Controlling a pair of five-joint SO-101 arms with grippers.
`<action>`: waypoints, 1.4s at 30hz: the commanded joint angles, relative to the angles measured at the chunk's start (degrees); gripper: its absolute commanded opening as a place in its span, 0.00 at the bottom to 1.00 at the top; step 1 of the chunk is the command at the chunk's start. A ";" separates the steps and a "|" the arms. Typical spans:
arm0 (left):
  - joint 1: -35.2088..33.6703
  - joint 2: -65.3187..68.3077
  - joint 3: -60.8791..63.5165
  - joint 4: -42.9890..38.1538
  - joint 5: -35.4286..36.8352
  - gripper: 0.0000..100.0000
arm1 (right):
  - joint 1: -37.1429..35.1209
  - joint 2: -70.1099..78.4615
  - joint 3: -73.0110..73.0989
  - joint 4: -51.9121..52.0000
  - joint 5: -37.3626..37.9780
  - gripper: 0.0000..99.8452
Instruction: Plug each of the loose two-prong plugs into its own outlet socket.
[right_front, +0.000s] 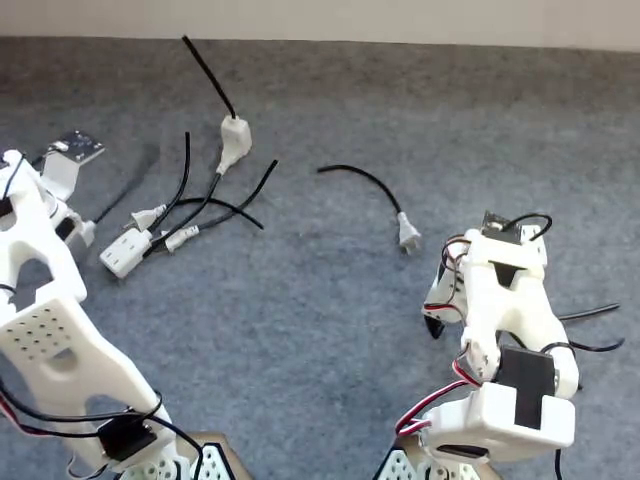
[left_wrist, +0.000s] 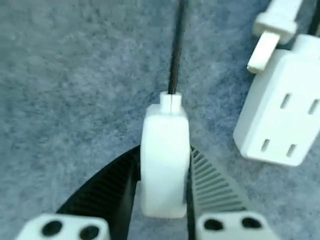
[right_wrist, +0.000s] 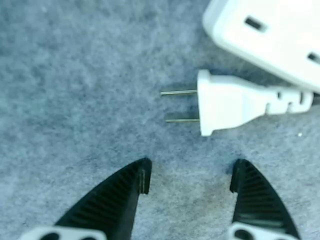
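Note:
In the left wrist view my left gripper (left_wrist: 165, 200) is shut on a white outlet block, held edge-on; its black cable (left_wrist: 176, 45) runs away from me. A white outlet block (left_wrist: 280, 115) with slotted sockets lies just beside it, a plug (left_wrist: 270, 35) at its far end. My right gripper (right_wrist: 190, 182) is open over the grey carpet, a little short of a white two-prong plug (right_wrist: 235, 102) lying flat with bare prongs (right_wrist: 177, 106). A white outlet block (right_wrist: 270, 35) lies beyond that plug. From above, an outlet block (right_front: 125, 252) sits by the left arm (right_front: 40, 210).
In the high view a plug already joined to a white outlet block, with a black cable at each end, lies at the back. Two small plugs (right_front: 147, 217) (right_front: 183, 238) and crossing cables crowd another block. A lone plug (right_front: 408, 234) lies near the right arm (right_front: 505, 290). Open carpet lies between the arms.

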 joint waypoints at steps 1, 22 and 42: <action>1.71 -9.54 -0.84 3.96 0.09 0.02 | 0.40 0.31 0.48 -2.59 0.79 0.26; 52.62 -59.47 33.98 18.81 43.78 0.01 | 0.40 0.31 0.48 -2.59 0.79 0.26; 54.46 -22.55 41.19 -4.48 61.71 0.14 | 0.40 0.31 0.48 -2.51 0.79 0.26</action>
